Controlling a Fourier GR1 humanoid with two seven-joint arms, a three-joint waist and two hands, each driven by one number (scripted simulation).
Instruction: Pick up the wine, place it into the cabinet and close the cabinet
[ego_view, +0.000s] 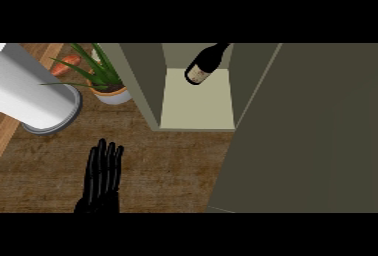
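Far left: a big white cylinder (37, 97) stands upright on the counter (162, 165), not part of the job. Next to it is a plant (103, 75) in a white pot with something orange (69, 64) behind it; both sit just beside the cabinet's left wall, so they're a clearance concern for anything swinging on that side. Left hand (102, 172) is low in view over bare counter, fingers straight and together, holding nothing. It reads as parked, well apart from the cabinet (144, 85). Right hand doesn't show at all, so can't tell what it's doing. Wine (203, 65) is already inside the cabinet, on the pale shelf toward the back, neck pointing away, label facing up at the camera. It looks set deep so the door can clear it. Can't tell if it's fully upright or leaning on the back wall. Door (310, 130) is swung wide and fills the right side of the view. My read: the placing is done and only the close is left. The door hangs on the right, so the right hand is the likely one to push it.
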